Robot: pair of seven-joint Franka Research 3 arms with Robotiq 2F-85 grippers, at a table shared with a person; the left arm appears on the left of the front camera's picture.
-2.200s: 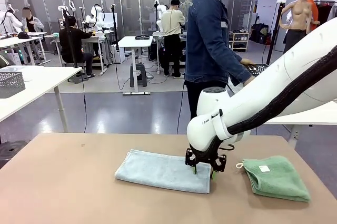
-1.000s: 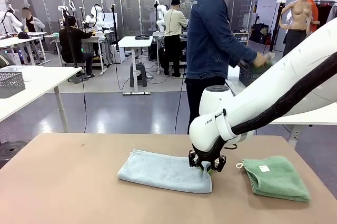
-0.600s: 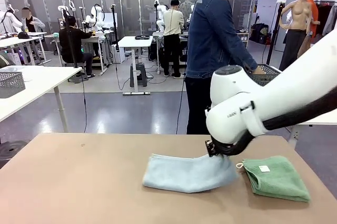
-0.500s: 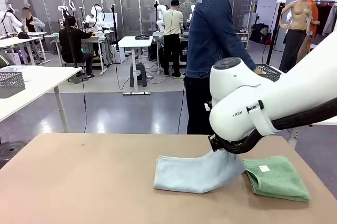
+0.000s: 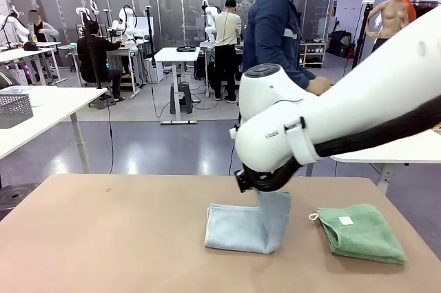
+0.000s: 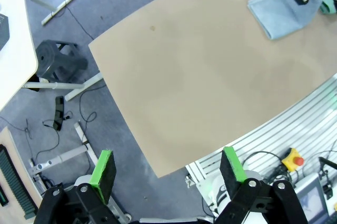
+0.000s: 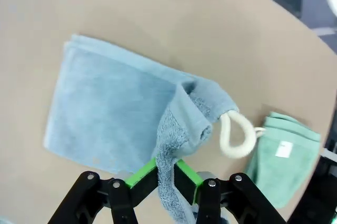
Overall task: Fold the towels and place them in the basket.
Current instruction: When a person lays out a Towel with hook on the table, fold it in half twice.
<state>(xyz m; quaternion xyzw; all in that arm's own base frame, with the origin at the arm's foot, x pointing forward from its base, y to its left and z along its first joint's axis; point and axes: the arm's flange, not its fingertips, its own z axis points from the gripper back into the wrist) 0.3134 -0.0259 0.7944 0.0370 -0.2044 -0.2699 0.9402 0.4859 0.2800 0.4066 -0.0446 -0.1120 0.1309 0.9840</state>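
Two green pads of the right claw (image 7: 167,177) pinch an edge of the pale blue towel (image 5: 242,227), lifting it over the half lying flat near the worktop's (image 5: 103,238) middle. Its bulky white arm bends low across. Beside it, toward the right edge, lies the green towel (image 5: 362,232). The left claw (image 6: 167,170) hangs high, spread wide, empty.

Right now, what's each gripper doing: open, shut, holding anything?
Left gripper: open, holding nothing, off the table's edge.
Right gripper: shut on the pale blue towel, lifting its end.
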